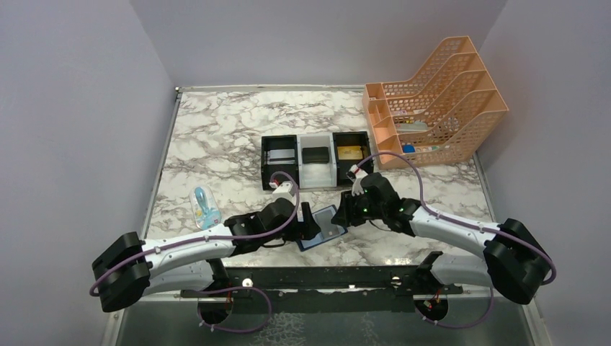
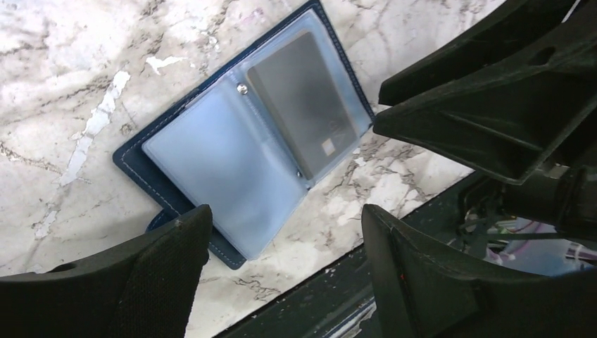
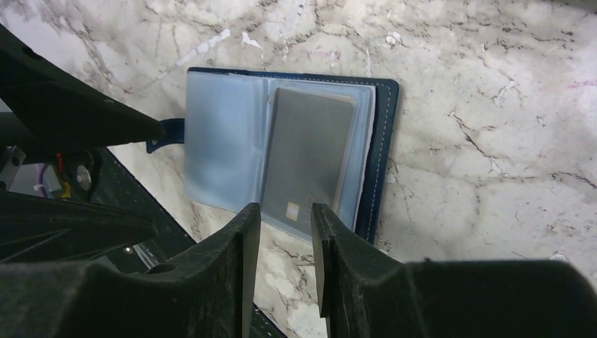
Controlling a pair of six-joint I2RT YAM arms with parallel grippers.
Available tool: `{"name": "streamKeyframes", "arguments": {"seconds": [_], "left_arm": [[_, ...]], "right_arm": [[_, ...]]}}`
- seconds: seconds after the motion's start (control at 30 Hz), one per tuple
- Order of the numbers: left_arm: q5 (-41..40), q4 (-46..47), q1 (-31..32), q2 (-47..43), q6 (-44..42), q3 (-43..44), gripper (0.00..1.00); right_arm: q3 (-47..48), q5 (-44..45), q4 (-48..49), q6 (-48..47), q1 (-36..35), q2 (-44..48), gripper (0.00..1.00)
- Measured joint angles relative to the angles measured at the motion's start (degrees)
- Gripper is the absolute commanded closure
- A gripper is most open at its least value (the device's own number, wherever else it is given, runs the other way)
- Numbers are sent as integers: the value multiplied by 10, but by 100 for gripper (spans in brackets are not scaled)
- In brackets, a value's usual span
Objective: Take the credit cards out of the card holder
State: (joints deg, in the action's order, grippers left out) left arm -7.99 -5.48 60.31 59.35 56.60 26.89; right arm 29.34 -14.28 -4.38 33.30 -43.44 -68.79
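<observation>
You have the card holder (image 1: 322, 225) (image 2: 211, 162) (image 3: 225, 148) lying open and flat on the marble desk (image 1: 216, 137), close to its near edge and about midway between left and right, with one arm at each side of it. Your left pincer (image 1: 308, 223) (image 2: 285, 215) hovers over the holder's left part with its jaws wide apart, gripping nothing. Your right pincer (image 1: 344, 213) (image 3: 285, 208) hangs just above the holder's right leaf, its jaws parted by only a narrow gap and closed on nothing. The chip end of a silver-grey card (image 2: 303, 113) (image 3: 310, 155) shows beneath that gap. That card sits tucked in the clear pocket of the leaf on the right pincer's side. The holder's small navy tab (image 3: 165, 134) sticks out to the left. Farther back, three box trays (image 1: 315, 160) stand in a row: the left black one holds a silver card (image 1: 281, 154), the white middle one a black card (image 1: 315, 154), the right black one a gold card (image 1: 349, 152). A peach file rack (image 1: 432, 101) stands at the far right.
</observation>
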Motion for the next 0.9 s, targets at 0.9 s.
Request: {"name": "streamKeyframes", "arguments": {"seconds": [0.9], "left_arm": [[-71,-47,40,69,28,-2,44]], "right_arm": [[16,-35,-2,-26,0,-73,72]]}}
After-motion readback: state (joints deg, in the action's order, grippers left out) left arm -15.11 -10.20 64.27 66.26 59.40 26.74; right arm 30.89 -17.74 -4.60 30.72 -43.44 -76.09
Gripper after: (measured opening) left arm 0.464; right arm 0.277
